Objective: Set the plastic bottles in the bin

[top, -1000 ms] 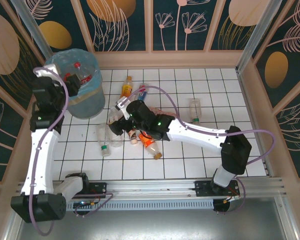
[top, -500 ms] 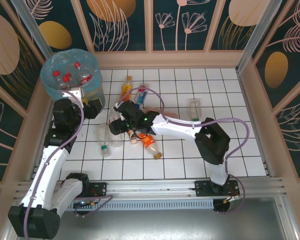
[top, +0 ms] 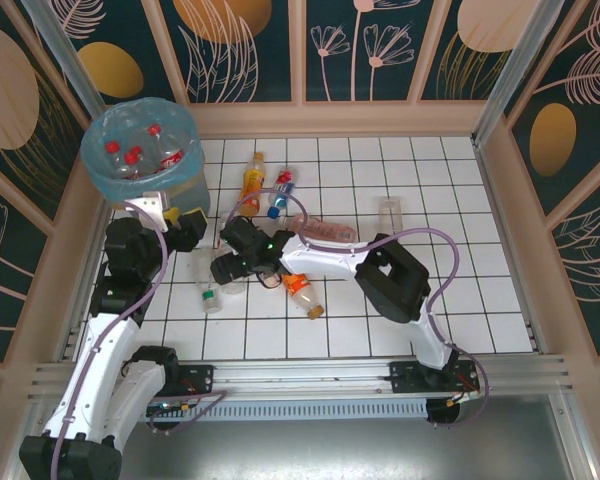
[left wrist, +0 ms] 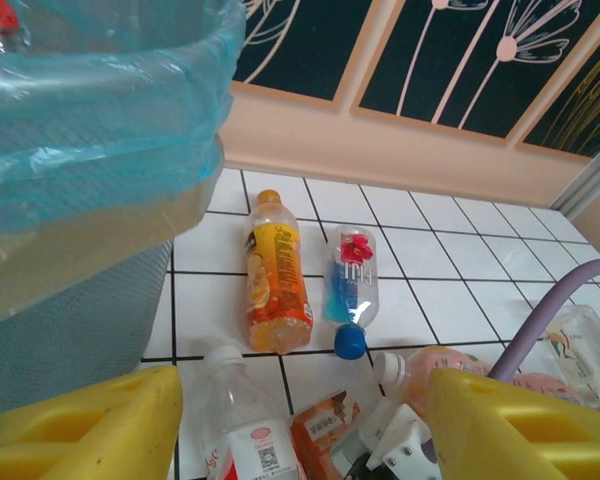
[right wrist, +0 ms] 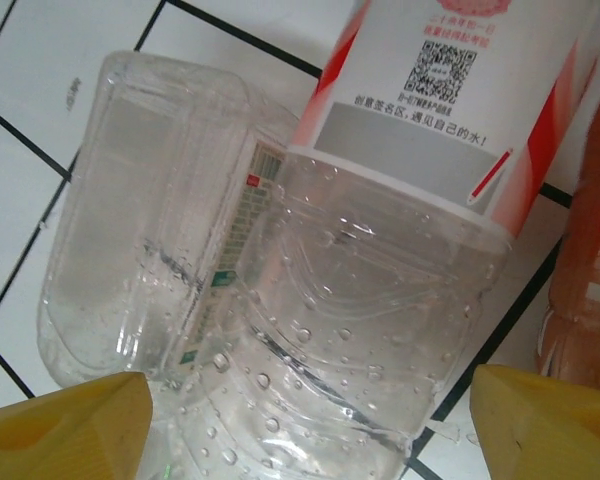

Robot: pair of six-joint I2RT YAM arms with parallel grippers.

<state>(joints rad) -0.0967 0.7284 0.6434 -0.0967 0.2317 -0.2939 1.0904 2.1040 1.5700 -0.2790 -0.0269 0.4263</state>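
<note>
The bin [top: 130, 165], lined with a light-blue bag, stands at the far left and holds several red-capped plastic bottles [top: 132, 155]. More bottles lie on the tiled floor: an orange one [left wrist: 277, 278], a blue-labelled one [left wrist: 351, 283], a pink one [top: 325, 230] and an orange-red one [top: 302, 292]. My right gripper [right wrist: 310, 440] is open low over a clear bottle with a red and white label [right wrist: 380, 250]. Its yellow fingertips [right wrist: 65, 425] flank the bottle's base. My left gripper [left wrist: 300, 440] is open beside the bin, with nothing held.
A clear bottle [top: 390, 215] lies apart at the right. Another with a green cap [top: 208, 292] lies near the left arm. Peach walls close in the floor on three sides. The right arm's cable [left wrist: 540, 320] arcs over the bottle cluster.
My left gripper came off the bin's rim and dropped down to its right. My right arm folded in, and its gripper dropped low over the clear bottle.
</note>
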